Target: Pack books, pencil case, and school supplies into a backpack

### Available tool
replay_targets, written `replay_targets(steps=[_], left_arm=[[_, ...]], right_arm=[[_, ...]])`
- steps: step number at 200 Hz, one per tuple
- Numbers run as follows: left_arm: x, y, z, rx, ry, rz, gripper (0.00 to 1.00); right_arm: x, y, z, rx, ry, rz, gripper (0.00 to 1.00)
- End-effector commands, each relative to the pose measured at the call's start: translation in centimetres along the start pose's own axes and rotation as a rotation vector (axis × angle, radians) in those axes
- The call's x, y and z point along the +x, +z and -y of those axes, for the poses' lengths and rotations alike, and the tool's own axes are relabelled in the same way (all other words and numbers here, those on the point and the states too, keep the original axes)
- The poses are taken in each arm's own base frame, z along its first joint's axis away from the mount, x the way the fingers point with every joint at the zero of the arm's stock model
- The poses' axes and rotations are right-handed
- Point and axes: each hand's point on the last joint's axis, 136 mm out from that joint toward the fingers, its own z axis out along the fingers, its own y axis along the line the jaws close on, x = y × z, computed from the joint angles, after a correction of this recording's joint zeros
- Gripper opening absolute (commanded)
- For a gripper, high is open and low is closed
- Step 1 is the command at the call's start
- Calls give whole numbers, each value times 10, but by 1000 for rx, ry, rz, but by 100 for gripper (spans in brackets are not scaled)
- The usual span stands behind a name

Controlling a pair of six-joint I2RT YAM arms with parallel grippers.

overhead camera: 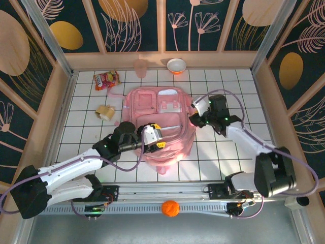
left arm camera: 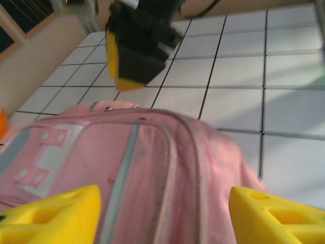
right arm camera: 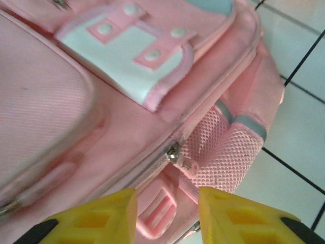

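Backpack (overhead camera: 175, 127) lies flat; snack packet (overhead camera: 106, 79), cup (overhead camera: 140, 67), bowl (overhead camera: 176, 65) beyond.

- A red-orange snack packet (overhead camera: 106, 79) lies far left on my tiled desk (overhead camera: 244, 96).
- A pink cup (overhead camera: 140, 67) stands at the back wall.
- A white bowl (overhead camera: 176, 65) sits beside it.
- An orange ball (overhead camera: 170, 208) rests nearest me.

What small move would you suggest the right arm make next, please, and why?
Probably lower the right gripper onto the zipper pull and close on it. The backpack looks zipped shut, and the pull lies just ahead of the open jaws.
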Motion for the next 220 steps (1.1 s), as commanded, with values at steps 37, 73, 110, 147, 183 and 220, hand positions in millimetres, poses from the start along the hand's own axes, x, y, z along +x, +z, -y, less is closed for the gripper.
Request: replay_targets(steps=[37,73,110,147,183,220], left_arm=[[45,22,-15,-51,167,-211,76],[52,38,-17,-42,169,-231,67],[55,44,-17,-31,153,-239,19],[36,31,-24,-60,78,-158,0],[12,12,-22,-77,-41,15,0],[25,9,-24,-107,-28,-23,6]], right_arm=[[-4,-43,-36,-90,-78,133,38],[-1,-50,-51,-132,-88,165,38],[1,-51,-61,-173,-125,173,39],[-1,-49,-72,-250,-189,182,43],[-4,-35,-80,-356,-227,153,44],[-6,-14,-68,-348,-277,95,44]])
